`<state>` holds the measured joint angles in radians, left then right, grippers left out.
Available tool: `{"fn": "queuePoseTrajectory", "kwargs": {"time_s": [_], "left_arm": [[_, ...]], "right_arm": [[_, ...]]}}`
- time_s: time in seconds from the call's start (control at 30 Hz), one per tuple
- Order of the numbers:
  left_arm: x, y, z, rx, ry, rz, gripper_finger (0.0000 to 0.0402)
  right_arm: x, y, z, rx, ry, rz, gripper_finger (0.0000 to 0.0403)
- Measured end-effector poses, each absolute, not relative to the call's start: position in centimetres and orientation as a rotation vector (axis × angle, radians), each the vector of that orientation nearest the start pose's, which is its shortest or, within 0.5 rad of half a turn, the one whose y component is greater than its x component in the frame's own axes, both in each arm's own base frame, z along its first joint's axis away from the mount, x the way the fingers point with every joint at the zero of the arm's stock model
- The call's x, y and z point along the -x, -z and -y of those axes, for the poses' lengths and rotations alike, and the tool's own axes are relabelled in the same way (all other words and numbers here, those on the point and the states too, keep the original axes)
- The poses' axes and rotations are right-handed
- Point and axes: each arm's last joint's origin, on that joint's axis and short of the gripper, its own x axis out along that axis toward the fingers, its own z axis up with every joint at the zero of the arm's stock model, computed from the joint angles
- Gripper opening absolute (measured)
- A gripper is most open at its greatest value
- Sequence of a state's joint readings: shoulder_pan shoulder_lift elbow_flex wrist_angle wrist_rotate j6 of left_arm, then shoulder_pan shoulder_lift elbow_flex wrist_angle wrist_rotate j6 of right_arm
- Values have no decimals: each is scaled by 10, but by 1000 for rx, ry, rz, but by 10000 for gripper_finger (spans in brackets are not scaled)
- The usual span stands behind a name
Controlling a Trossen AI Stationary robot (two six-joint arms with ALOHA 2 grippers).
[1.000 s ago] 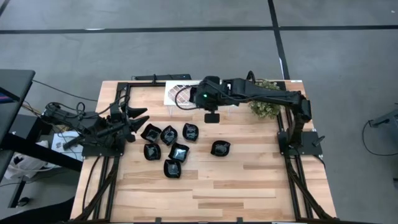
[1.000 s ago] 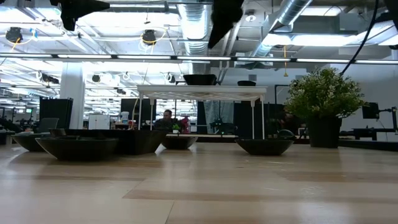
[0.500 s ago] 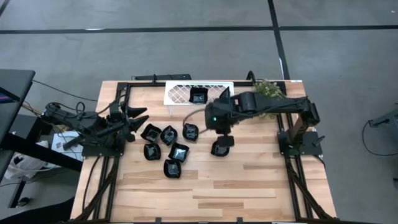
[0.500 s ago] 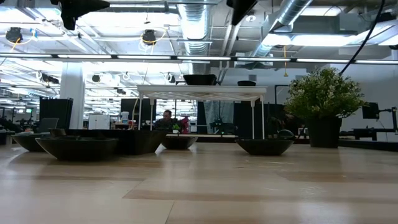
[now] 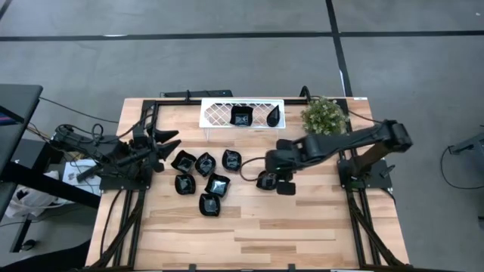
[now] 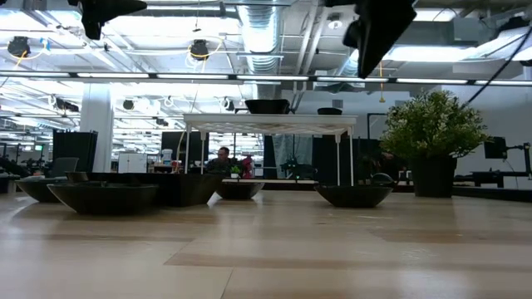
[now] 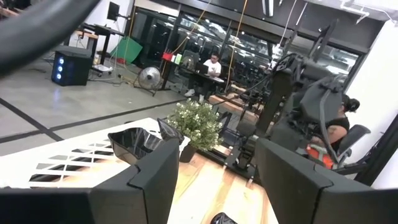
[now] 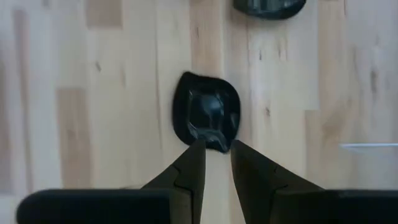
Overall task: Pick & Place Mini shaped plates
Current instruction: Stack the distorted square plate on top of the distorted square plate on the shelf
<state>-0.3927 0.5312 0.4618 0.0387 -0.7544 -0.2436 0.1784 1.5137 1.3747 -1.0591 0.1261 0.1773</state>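
Glossy black mini plates [image 5: 204, 183], apparently upright.

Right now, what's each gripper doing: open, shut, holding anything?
Left gripper: open, empty, parked at the table's left edge.
Right gripper: open, narrow gap, empty, above the lone mini plate.

Left gripper's two dark fingers [image 7: 155, 180] spread apart in foreground. Beyond: white lattice tray [image 7: 59, 168] holding two glossy black mini plates [image 7: 134, 143], small green potted plant [image 7: 196, 124], seated person [image 7: 213, 65] in background.
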Motion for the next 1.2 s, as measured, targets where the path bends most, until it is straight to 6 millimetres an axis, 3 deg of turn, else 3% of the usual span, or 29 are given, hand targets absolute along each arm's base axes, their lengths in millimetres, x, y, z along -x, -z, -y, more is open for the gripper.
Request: {"fn": "queuePoseTrajectory", "kwargs": {"time_s": [0.23,0.53,0.83,1.0,1.2], "left_arm": [[-128,-280,31,244,-359,48,214],[-138,-284,37,269,-310,88,214],[-180,-295,55,162,-290,-15,214],[-207,-303,65,57,-296,-166,214],[-229,-298,56,100,-249,-401,214]], "right_arm": [[-247,-290,-40,-101,120,-1005,72],[-203,-285,-26,-143,236,-745,71],[-162,-283,-10,-247,256,-447,51],[-142,-276,-6,-274,247,-335,39],[-122,-261,-4,-329,247,-287,31]]}}
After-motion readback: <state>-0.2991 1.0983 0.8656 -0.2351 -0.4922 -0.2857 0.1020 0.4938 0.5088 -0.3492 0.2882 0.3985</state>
